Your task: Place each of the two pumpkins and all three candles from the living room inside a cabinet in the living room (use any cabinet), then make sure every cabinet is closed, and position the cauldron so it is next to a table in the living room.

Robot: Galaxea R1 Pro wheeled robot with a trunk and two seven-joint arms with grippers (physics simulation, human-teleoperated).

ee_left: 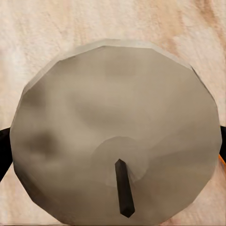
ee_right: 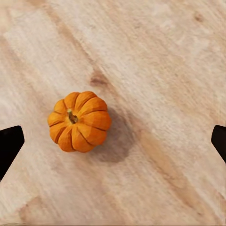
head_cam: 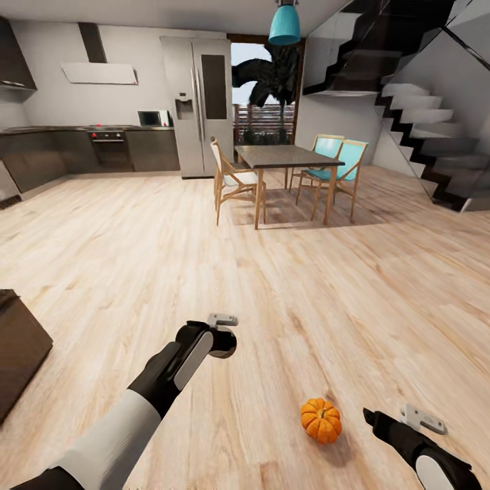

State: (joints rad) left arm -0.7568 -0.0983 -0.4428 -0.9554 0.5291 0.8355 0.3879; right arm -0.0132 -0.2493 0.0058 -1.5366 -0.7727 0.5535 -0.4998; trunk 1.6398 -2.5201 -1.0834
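Note:
A bright-orange ribbed pumpkin [head_cam: 321, 420] with a short stem lies on the wood floor at the near right. My right gripper [head_cam: 378, 423] hovers just right of it, open. In the right wrist view the pumpkin [ee_right: 79, 121] sits below and between the spread fingertips [ee_right: 9, 143], nearer one of them, untouched. My left gripper [head_cam: 223, 342] hangs over the floor left of centre. In its wrist view a tan-beige candle [ee_left: 113, 117] with a dark wick sits right up against the camera, with dark fingers [ee_left: 4, 153] at both its sides. The corner of a low dark-brown cabinet [head_cam: 17, 347] is at the left edge.
A dark-topped dining table [head_cam: 286, 158] with wooden chairs [head_cam: 231, 180] and teal chairs [head_cam: 340, 163] stands ahead. Behind it are a steel fridge [head_cam: 197, 102] and grey kitchen units [head_cam: 82, 150]; a staircase [head_cam: 435, 136] rises at the right. Wide wood floor [head_cam: 170, 238] lies between.

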